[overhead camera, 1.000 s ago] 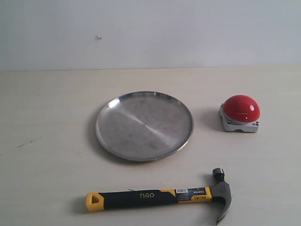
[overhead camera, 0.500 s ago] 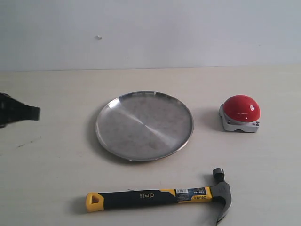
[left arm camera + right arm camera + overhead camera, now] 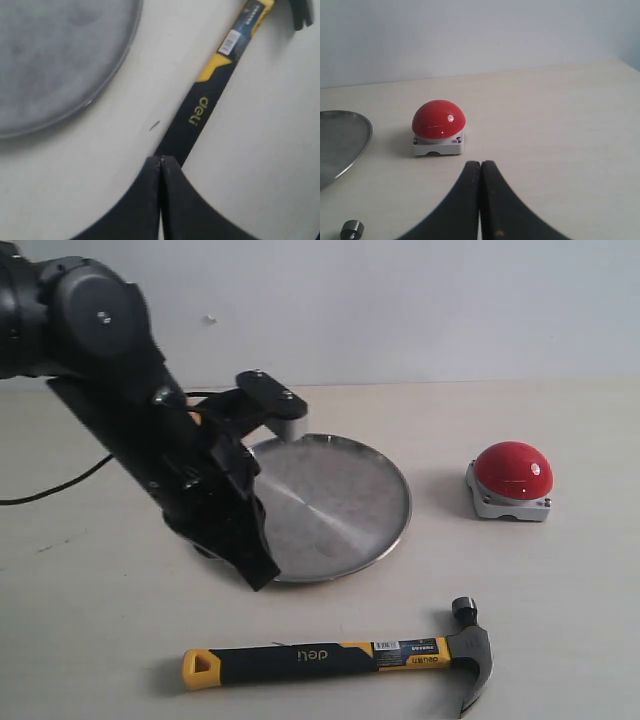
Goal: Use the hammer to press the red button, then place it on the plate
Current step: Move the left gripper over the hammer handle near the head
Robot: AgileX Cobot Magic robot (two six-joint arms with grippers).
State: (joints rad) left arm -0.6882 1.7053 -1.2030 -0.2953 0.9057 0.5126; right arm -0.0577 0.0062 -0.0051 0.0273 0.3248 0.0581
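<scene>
Your left arm [image 3: 150, 430] runs from the upper left of the exterior view and slants steeply down toward the middle. Its tip is well above the table, in front of the near-left rim of the plate [image 3: 395, 490] in that view, and hides that part of the rim.

The left fingers [image 3: 155, 170] are pressed together tip to tip with nothing between them. In the left wrist view the tips line up with the black grip of the hammer [image 3: 340, 658]. The exterior view shows a gap between them and the hammer, so there is no contact.

The hammer lies flat on the surface [image 3: 560, 600], on the near side of the plate. Its yellow end is to the left, its head to the right, and its claw points at the near edge. It touches neither the plate nor the red button [image 3: 512, 470].

The button sits on its grey base to the right of the plate, apart from it.

The right fingers [image 3: 474, 172] show only in the right wrist view. They are also closed flat against each other and empty. They are aimed level across the surface at the button, well short of it, with the plate's edge off to one side.
</scene>
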